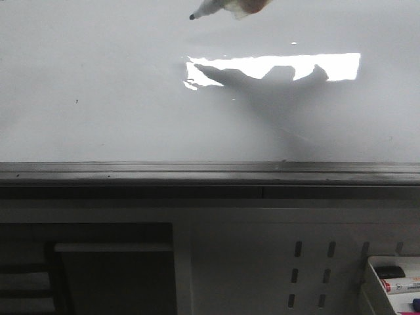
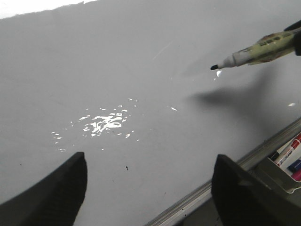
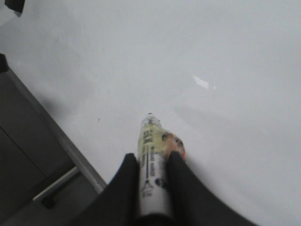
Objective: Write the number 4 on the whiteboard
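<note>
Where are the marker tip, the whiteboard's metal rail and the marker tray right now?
marker tip (image 2: 214, 67): left wrist view, on the black nib, above the board.
metal rail (image 1: 197, 172): front view, on the grey strip along the whiteboard's near edge.
marker tray (image 1: 375, 283): front view, on its white left wall, lower right corner.

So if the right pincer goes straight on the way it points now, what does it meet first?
Probably the whiteboard. The right pincer holds a marker whose tip hangs above bare board, so the tip should touch first. No 4 is drawn yet. Exact height is unclear.
</note>
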Robot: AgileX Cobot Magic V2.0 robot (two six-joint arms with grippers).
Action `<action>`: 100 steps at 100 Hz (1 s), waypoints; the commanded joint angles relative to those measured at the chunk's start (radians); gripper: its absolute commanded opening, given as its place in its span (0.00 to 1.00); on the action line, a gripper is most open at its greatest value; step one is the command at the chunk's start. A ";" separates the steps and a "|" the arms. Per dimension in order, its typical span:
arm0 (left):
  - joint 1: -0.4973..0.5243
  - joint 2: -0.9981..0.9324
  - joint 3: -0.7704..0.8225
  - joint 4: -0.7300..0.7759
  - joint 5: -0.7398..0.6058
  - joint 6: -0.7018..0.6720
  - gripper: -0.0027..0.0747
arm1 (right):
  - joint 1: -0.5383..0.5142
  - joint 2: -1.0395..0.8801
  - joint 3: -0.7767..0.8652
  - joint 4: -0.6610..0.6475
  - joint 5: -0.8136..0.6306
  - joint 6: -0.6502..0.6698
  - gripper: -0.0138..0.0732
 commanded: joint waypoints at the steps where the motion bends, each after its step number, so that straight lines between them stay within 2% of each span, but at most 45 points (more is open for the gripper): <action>1: 0.003 -0.009 -0.027 -0.039 -0.020 -0.009 0.70 | -0.001 0.020 -0.063 0.042 -0.030 -0.017 0.11; 32: 0.003 -0.009 -0.027 -0.039 -0.037 -0.009 0.70 | -0.001 0.092 -0.081 0.035 -0.098 -0.017 0.11; 48: 0.003 -0.009 -0.027 -0.039 -0.037 -0.009 0.70 | 0.009 0.131 -0.074 0.030 -0.058 -0.017 0.11; 63: 0.003 -0.009 -0.027 -0.039 -0.037 -0.009 0.70 | 0.062 0.159 -0.071 0.017 -0.026 -0.017 0.11; 82: 0.003 -0.009 -0.027 -0.039 -0.037 -0.009 0.70 | 0.099 0.140 -0.059 -0.006 -0.163 0.038 0.11; 100: 0.003 -0.009 -0.027 -0.039 -0.035 -0.009 0.70 | 0.094 0.033 0.047 -0.012 -0.287 0.039 0.11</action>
